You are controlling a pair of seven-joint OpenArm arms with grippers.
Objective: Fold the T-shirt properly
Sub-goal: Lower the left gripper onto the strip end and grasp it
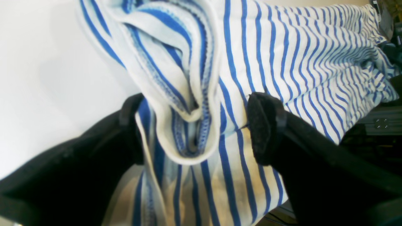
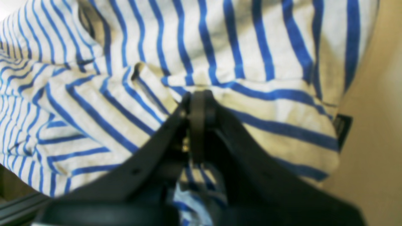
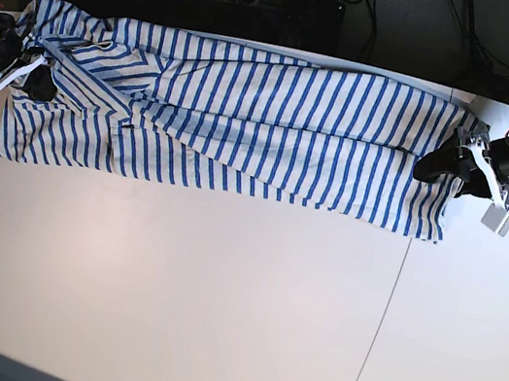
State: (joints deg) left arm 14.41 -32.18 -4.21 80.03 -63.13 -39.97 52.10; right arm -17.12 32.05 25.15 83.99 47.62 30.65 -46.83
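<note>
I have the T-shirt stretched along the table's top edge: right end effector pinching cloth, left end effector wide around a bunched hem.

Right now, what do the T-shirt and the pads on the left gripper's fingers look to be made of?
T-shirt: looks like soft knit jersey, probably cotton, matte; it drapes in loose folds and its hem shows looped stitching. Pads on the left gripper: dark and matte, with a grainy surface, likely rubber or foam; the picture leaves open which.
</note>
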